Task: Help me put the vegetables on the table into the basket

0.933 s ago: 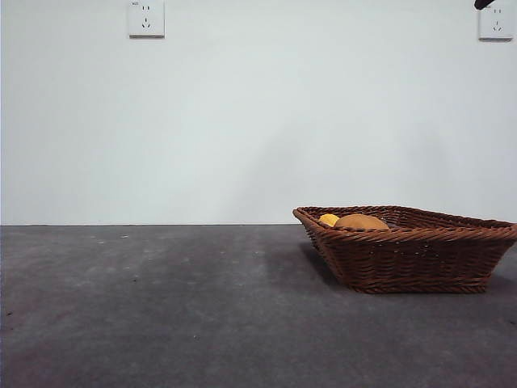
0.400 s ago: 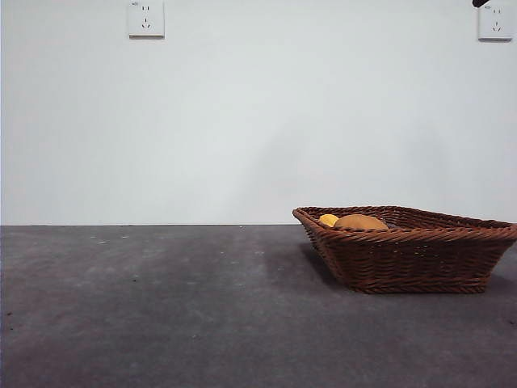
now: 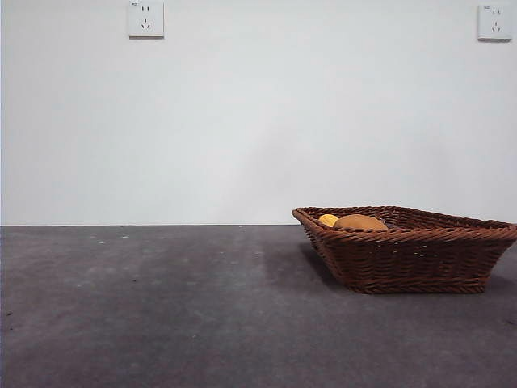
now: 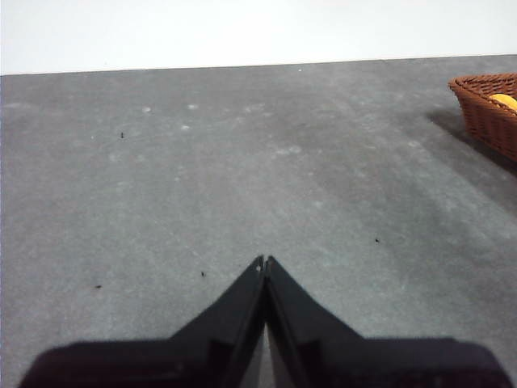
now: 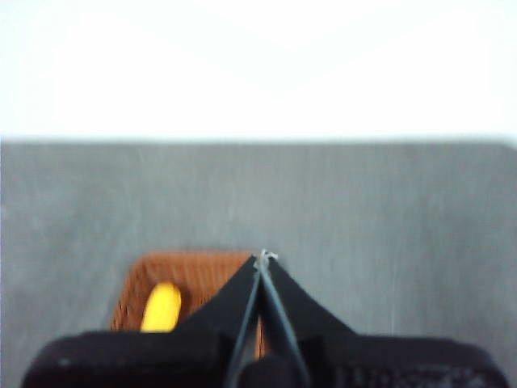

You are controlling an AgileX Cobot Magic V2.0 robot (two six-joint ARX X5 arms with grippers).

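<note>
While both the left gripper (image 4: 265, 263) and right gripper (image 5: 263, 259) are empty with jaws together, corn (image 3: 328, 219) and potato (image 3: 361, 222) lie in the basket (image 3: 420, 259); the eggplant is unseen, so stopping now may leave it out.

The tabletop (image 3: 161, 307) is a broad, flat, dark grey matte surface w/ faint pale mottled marks and a few tiny dark specks. Only one thing sits directly on it: a wide, shallow brown wicker basket (image 3: 412, 259), on the right side in the front view, near the back edge by the white wall. The basket casts a soft shadow on the tabletop to its left.
</note>
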